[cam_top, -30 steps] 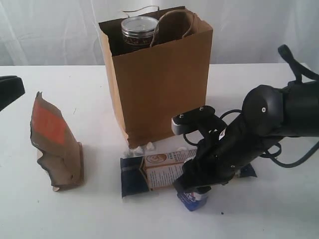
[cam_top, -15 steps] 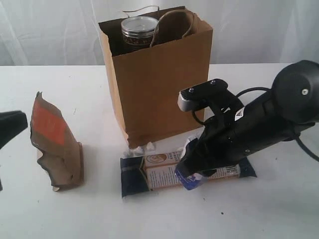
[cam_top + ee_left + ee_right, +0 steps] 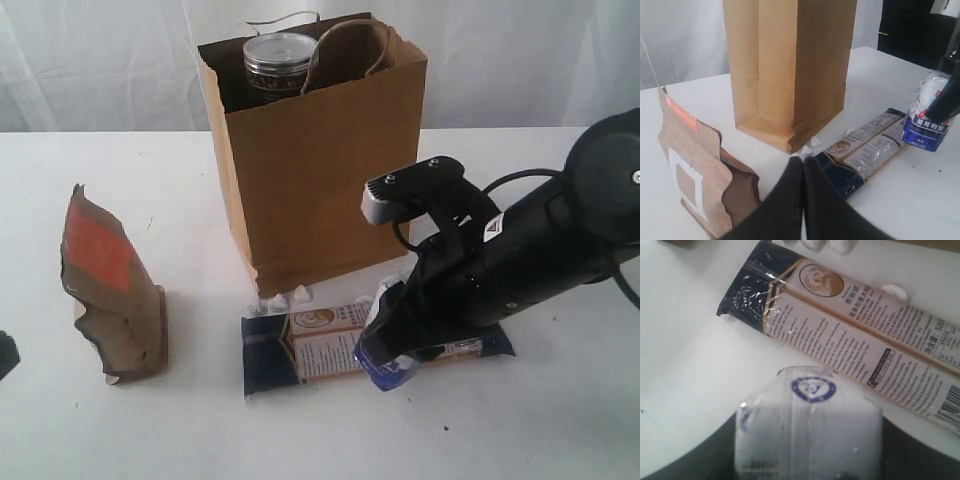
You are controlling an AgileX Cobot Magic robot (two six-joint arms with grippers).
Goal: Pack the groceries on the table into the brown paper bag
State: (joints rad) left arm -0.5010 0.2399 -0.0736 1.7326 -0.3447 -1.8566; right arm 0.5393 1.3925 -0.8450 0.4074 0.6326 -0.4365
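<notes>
The brown paper bag [image 3: 320, 160] stands upright at the back of the table [image 3: 170, 430], with a clear jar [image 3: 278, 62] showing in its open top. My right gripper [image 3: 392, 348] is shut on the small white-blue carton [image 3: 384, 362], holding it tilted in the air in front of the long navy packet [image 3: 310, 346]. In the right wrist view the carton [image 3: 812, 415] fills the space between the dark fingers, in front of the packet [image 3: 850, 340]. An orange-brown pouch [image 3: 110, 290] stands at the left. My left gripper [image 3: 803, 161] is shut and empty, held above the table at the far left.
Small white crumbs [image 3: 285, 297] lie at the bag's front corner. A white curtain hangs behind the table. In the left wrist view the bag [image 3: 790, 65] rises straight ahead and the held carton [image 3: 926, 122] hangs beyond the packet.
My right gripper has lifted the carton off the table in front of the packet. The left arm has dropped lower at the left edge, almost out of the exterior view.
</notes>
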